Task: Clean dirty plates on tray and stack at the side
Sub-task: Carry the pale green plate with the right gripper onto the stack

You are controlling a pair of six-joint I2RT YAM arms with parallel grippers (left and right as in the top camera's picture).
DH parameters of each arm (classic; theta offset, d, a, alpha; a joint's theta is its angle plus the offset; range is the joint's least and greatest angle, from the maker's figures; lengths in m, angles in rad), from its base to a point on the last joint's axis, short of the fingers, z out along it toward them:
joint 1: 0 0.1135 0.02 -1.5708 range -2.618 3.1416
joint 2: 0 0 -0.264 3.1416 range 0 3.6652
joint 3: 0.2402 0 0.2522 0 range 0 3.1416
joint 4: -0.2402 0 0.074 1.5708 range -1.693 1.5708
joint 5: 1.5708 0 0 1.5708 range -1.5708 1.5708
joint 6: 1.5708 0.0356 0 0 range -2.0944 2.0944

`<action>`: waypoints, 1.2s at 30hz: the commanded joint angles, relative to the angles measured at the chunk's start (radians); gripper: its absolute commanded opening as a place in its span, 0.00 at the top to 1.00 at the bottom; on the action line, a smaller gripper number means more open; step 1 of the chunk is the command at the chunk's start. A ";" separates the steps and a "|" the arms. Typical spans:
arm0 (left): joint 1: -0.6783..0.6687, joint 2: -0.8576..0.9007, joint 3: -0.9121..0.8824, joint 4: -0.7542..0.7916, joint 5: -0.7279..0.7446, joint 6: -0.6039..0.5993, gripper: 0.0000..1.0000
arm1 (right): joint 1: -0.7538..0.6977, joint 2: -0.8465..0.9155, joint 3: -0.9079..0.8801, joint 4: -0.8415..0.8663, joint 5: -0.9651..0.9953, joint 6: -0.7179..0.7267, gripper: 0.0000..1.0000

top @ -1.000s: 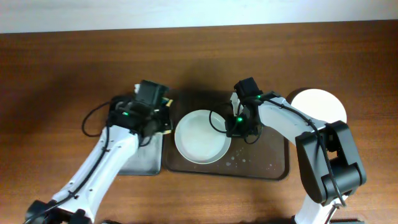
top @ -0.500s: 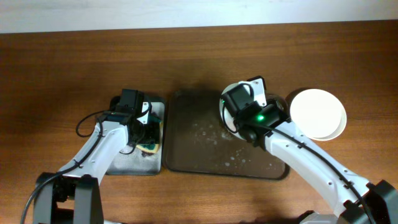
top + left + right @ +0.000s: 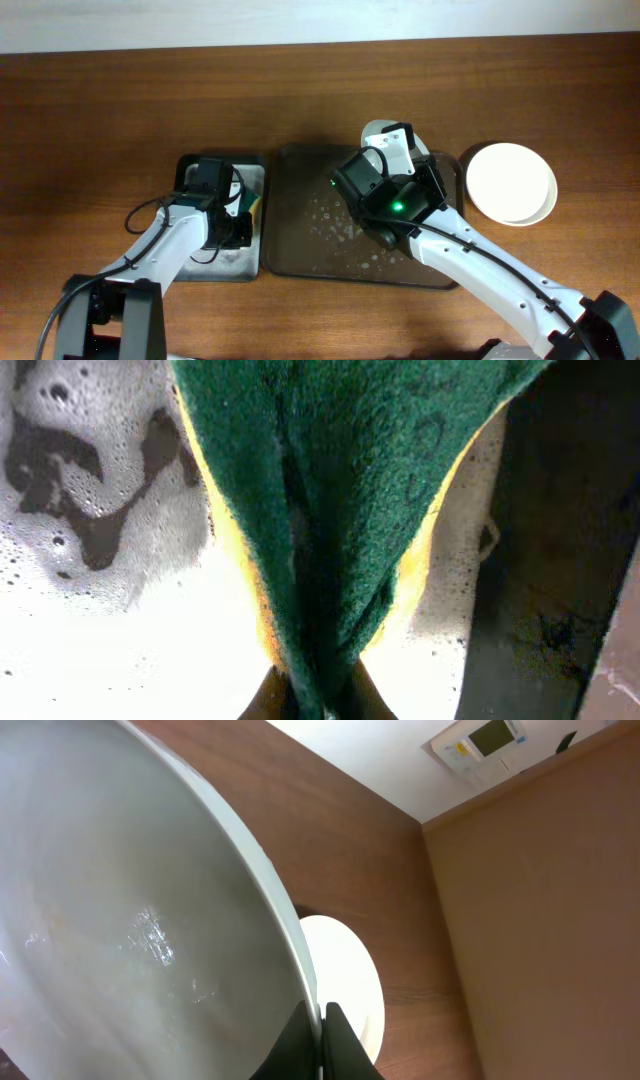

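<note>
My right gripper [image 3: 320,1025] is shut on the rim of a white plate [image 3: 130,920] and holds it tilted up above the dark brown tray [image 3: 310,230]. In the overhead view only a bit of this plate [image 3: 372,131] shows past the right wrist. The tray holds no other plate, only soap suds and water drops. Another white plate [image 3: 512,183] lies on the table right of the tray; it also shows in the right wrist view [image 3: 345,985]. My left gripper [image 3: 310,700] is shut on a green-yellow sponge [image 3: 330,480] over the small black tray [image 3: 215,268].
The small black tray [image 3: 100,650] is covered in white foam and stands just left of the brown tray. The right arm [image 3: 470,265] reaches over the brown tray's right half. Bare wooden table [image 3: 100,110] lies around both trays.
The right gripper has lifted the plate off the brown tray and tilted it up towards the right. The left gripper has drawn the sponge back onto the small black tray.
</note>
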 commanded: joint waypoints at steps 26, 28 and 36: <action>0.005 -0.048 0.029 0.229 -0.072 -0.017 0.23 | 0.009 -0.023 0.013 0.000 0.002 0.016 0.96; 0.005 -0.098 0.029 0.127 -0.071 -0.018 0.01 | 0.008 -0.023 0.018 0.004 0.002 0.032 0.96; 0.005 -0.098 0.029 0.042 -0.068 -0.018 0.00 | -0.628 -0.100 0.021 -0.050 -0.720 0.256 0.96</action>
